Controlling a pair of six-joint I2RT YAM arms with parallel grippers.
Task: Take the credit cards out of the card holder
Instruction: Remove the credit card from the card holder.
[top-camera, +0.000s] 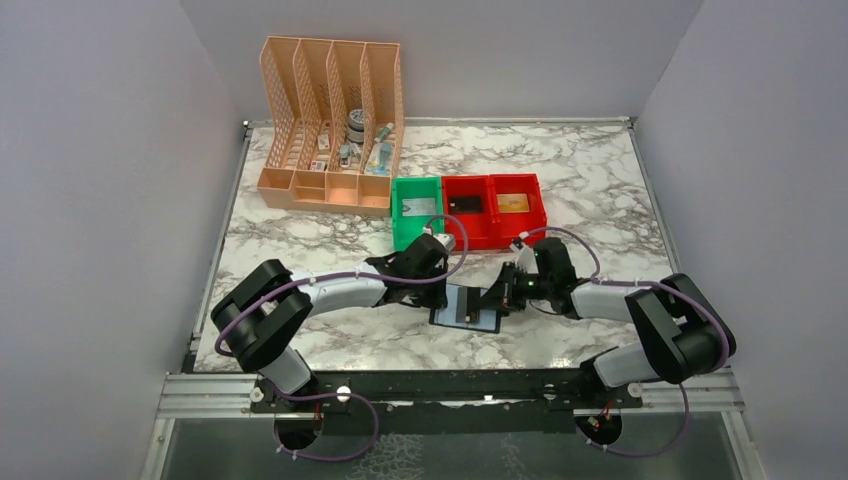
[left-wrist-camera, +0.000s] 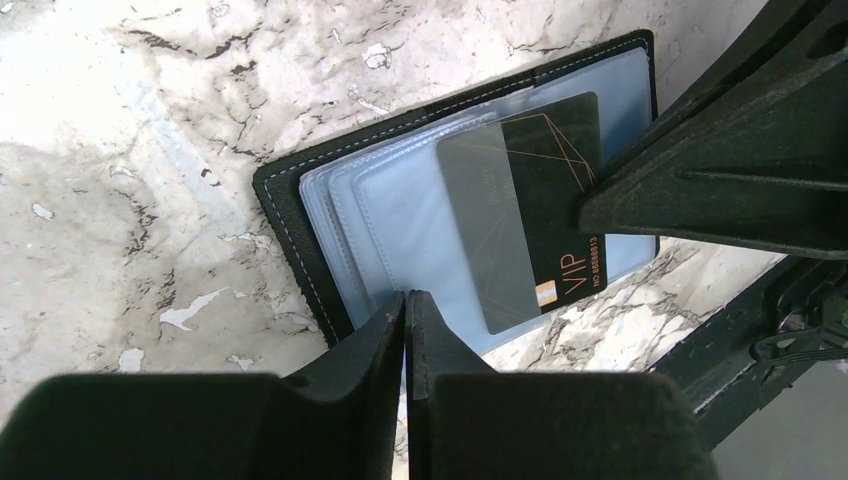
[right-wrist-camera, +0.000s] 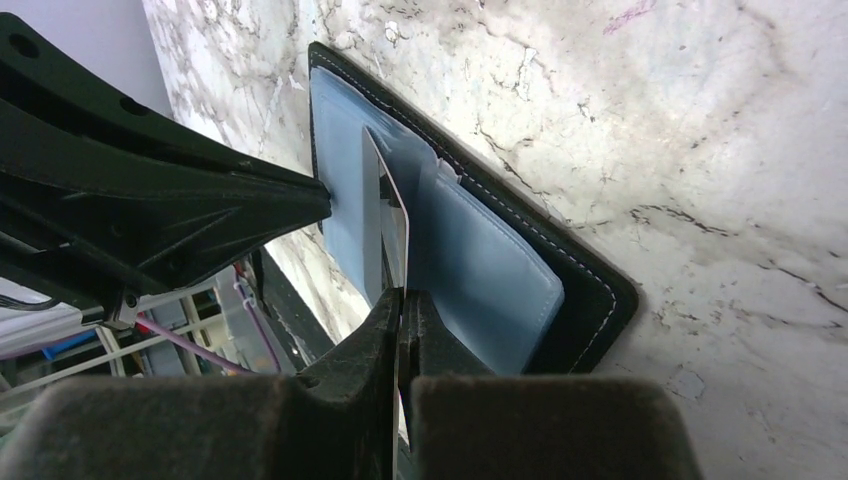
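The card holder (top-camera: 470, 318) lies open on the marble near the front, its grey-blue sleeves (left-wrist-camera: 400, 210) facing up. A black credit card (left-wrist-camera: 530, 230) with gold lines and "VIP" sticks halfway out of a sleeve. My right gripper (right-wrist-camera: 402, 293) is shut on that card's outer edge, and the card (right-wrist-camera: 385, 215) shows edge-on there. My left gripper (left-wrist-camera: 407, 297) is shut, its tips at the holder's left end. In the top view the left gripper (top-camera: 446, 295) and the right gripper (top-camera: 493, 298) meet over the holder from either side.
Behind the holder stand a green bin (top-camera: 417, 212) and a red double bin (top-camera: 495, 230), which holds a dark card (top-camera: 466, 203) and a tan card (top-camera: 512, 203). A peach lattice organizer (top-camera: 330, 120) is at the back left. Grey walls enclose the table.
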